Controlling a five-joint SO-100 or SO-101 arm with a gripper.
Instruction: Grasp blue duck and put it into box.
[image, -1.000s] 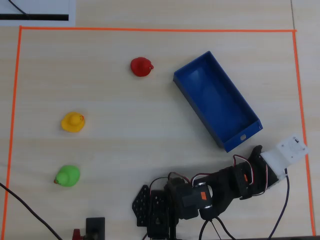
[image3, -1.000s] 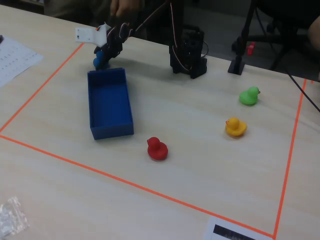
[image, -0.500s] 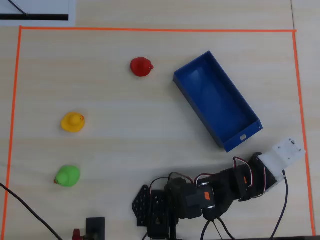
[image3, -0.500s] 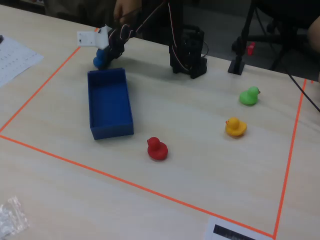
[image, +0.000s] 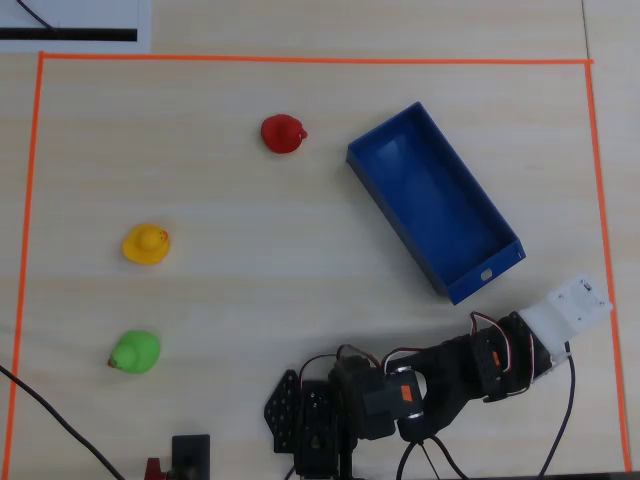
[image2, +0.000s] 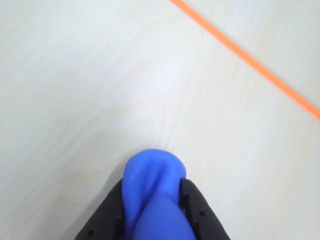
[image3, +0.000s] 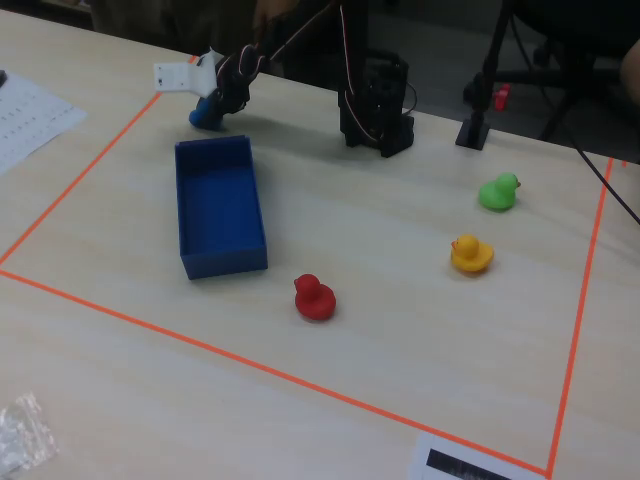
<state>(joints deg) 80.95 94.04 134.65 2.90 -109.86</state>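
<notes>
The blue duck (image2: 152, 172) is pinched between my gripper's (image2: 152, 189) black fingers (image2: 197, 207) at the bottom of the wrist view. In the fixed view the duck (image3: 207, 113) sits at or just above the table, just past the far short end of the dark-blue box (image3: 215, 200). In the overhead view the duck is hidden under the gripper's white mount (image: 573, 308), right of the near end of the box (image: 440, 205) with the white mark. The box is empty.
A red duck (image: 282, 133), a yellow duck (image: 146, 243) and a green duck (image: 135, 351) stand on the left half of the table. Orange tape (image2: 245, 55) borders the work area, close to the gripper. The arm's base (image: 330, 410) is at the bottom edge.
</notes>
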